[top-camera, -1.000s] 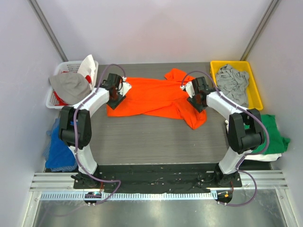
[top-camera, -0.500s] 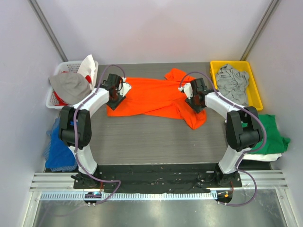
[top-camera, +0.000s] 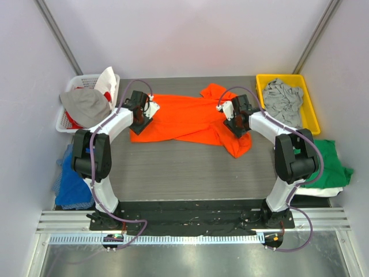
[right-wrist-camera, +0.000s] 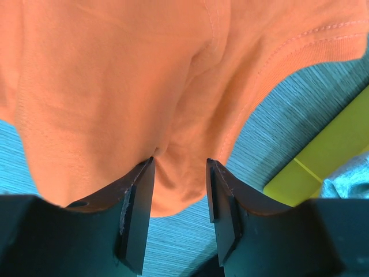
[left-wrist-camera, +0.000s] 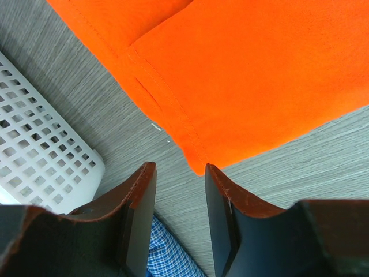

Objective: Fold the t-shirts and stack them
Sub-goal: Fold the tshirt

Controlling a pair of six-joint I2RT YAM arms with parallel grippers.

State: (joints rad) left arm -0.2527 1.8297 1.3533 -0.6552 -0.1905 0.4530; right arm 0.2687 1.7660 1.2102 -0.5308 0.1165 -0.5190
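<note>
Though little altered over the last second, logged one small shift: a slight inward creep of the right gripper [top-camera: 232,112] along the orange t-shirt [top-camera: 184,118]. Shirt outline all but the same, crumpled crosswise on the far half of the table [top-camera: 190,167]. Found the left gripper [left-wrist-camera: 179,170] where it was, at the shirt's left corner, jaws parted, hem tip just short of the gap, nothing pinched. Found the right jaws likewise parted, straddling a pucker of orange cloth, not clamped. Judged as lining up a two-point pinch; folding not yet begun.

Around it: pale plain walls [top-camera: 184,34] on three sides; dark wood-grain tabletop; yellow bin [top-camera: 311,115] far right with a grey t-shirt [top-camera: 282,101]; white basket [top-camera: 69,124] far left, heaped cloth [top-camera: 86,107]; green t-shirt [top-camera: 331,158] over a white t-shirt [top-camera: 328,190] off the right edge; blue cloth [top-camera: 69,184] off the left.
</note>
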